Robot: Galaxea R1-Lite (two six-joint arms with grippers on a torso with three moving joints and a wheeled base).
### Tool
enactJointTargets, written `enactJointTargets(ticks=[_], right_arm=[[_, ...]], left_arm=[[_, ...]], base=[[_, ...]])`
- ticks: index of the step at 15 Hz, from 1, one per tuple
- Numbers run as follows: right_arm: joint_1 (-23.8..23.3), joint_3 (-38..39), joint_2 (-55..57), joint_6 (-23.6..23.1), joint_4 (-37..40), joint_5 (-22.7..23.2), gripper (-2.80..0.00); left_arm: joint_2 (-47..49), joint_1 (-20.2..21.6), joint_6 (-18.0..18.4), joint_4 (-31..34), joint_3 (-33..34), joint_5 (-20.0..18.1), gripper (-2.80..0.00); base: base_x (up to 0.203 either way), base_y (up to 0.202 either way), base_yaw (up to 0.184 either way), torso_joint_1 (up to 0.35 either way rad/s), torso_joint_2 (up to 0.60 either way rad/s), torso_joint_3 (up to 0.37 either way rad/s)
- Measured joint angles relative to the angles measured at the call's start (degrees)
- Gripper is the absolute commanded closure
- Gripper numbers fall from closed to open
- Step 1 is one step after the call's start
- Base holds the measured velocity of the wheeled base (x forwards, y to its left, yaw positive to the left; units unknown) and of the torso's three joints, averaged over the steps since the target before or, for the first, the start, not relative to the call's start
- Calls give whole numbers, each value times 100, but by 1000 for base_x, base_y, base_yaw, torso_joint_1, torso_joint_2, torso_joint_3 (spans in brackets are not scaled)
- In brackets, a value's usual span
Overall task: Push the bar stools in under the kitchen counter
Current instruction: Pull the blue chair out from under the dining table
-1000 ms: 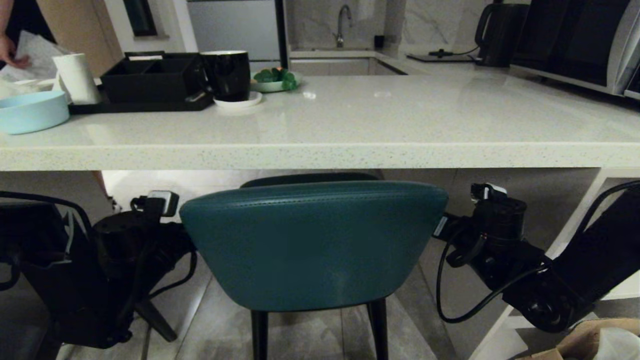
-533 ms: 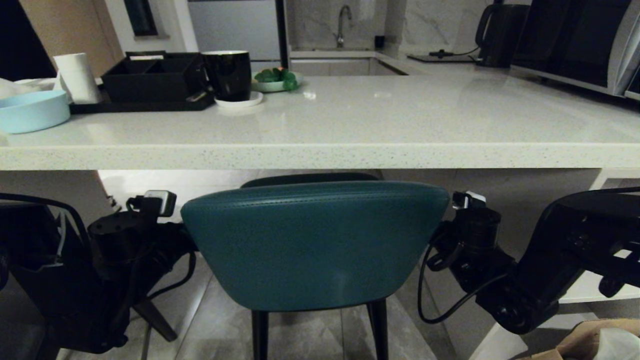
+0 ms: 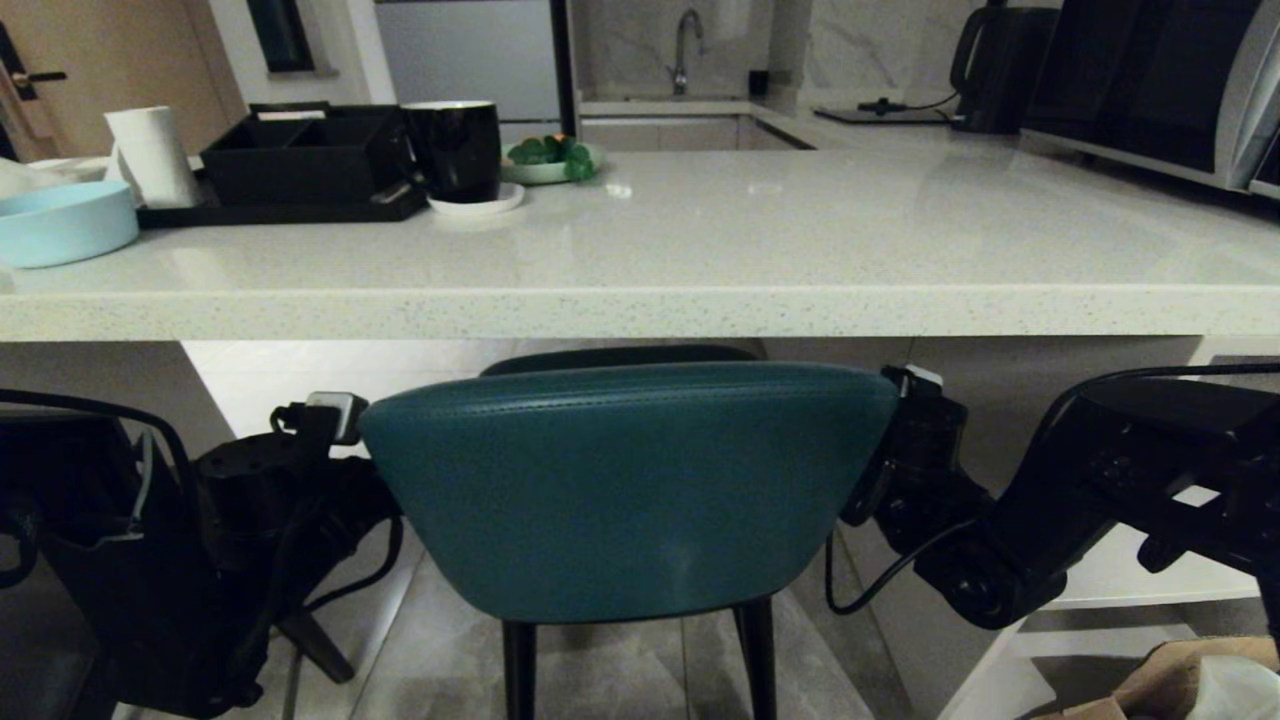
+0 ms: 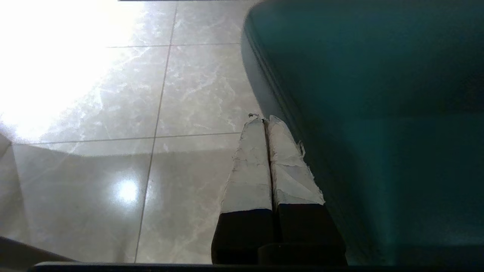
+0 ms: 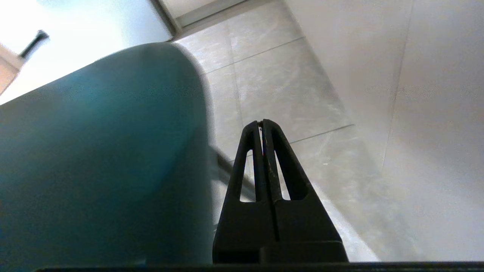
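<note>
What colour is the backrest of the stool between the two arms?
Teal, with a stitched seam along the top edge of the backrest; the head view shows it best.

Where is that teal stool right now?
In the head view the teal stool sits dead centre, its back just below the front edge of the kitchen counter, between the left hand and the right hand.

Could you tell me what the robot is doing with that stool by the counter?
The robot faces the teal stool, whose back stands just below the edge of the kitchen counter. Its left gripper and right gripper, both shut and empty, sit beside the backrest's two edges, one each side, apparently bracing to push it in.
</note>
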Motion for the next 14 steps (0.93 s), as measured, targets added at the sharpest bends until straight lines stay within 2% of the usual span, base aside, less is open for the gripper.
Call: enactJointTargets(ticks=[3, 7, 14], right_arm=[[290, 111, -210, 24, 121, 4, 0], [756, 818, -564, 46, 82, 12, 0], [792, 1052, -836, 18, 93, -2, 0]], left_arm=[[46, -15, -37, 0, 9, 13, 0], [63, -16, -125, -6, 10, 60, 0], [11, -263, -133, -13, 174, 248, 0]], base=[[0, 0, 0, 0, 0, 0], [0, 0, 0, 0, 0, 0], [0, 0, 0, 0, 0, 0]])
